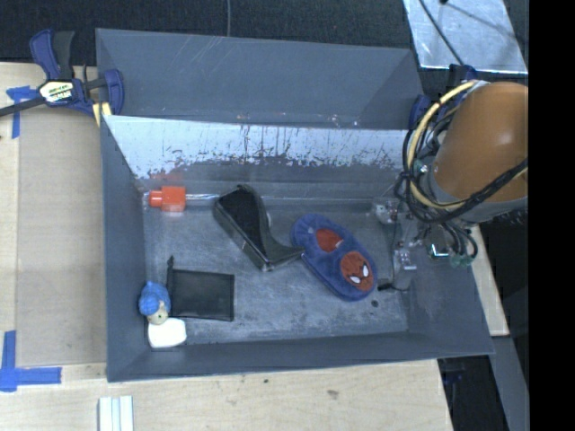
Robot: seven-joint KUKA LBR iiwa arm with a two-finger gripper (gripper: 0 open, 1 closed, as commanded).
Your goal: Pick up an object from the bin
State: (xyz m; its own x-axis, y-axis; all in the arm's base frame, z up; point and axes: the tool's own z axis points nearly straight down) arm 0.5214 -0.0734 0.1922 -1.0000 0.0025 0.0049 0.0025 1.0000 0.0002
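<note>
Camera view, arm (476, 151) reaching down at right end of bin (269, 88), jaws beside blue slipper (337, 260), their spread unclear

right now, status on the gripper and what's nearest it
Gripper low at the bin's right end. Nearest: blue fabric slipper with red faces, just left of it. Black angled plastic tool abuts slipper's left end.

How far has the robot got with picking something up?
Nothing is lifted yet: the blue slipper, pouch and bottle all lie in the bin. Right now the gripper is down at the right side, beside the slipper. Grabbing and lifting are left.
</note>
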